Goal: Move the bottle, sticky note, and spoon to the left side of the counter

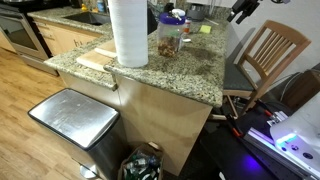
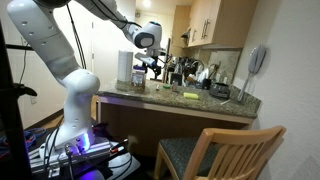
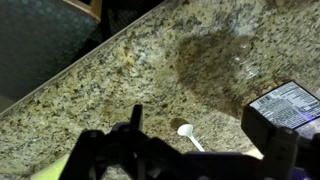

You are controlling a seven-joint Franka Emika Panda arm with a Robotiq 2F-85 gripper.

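In an exterior view, a metal trash can stands on the floor against the counter. On the counter, from the left, come a tall paper towel roll, a clear jar with a blue lid and then the sticky note, a pale yellow-green square near the far edge. The gripper hangs above and just past the note, clear of the surface. A wooden chair stands to the right of the counter.

In the wrist view the speckled stone fills the picture. A yellow blur at the lower left corner is the sticky note's edge. The gripper's dark fingers are spread wide apart and hold nothing. Between them, flat on the counter, lies the small white spoon. At the right edge stands a dark container with a white printed label, probably the bottle, close beside the right-hand finger, though whether they touch cannot be told.
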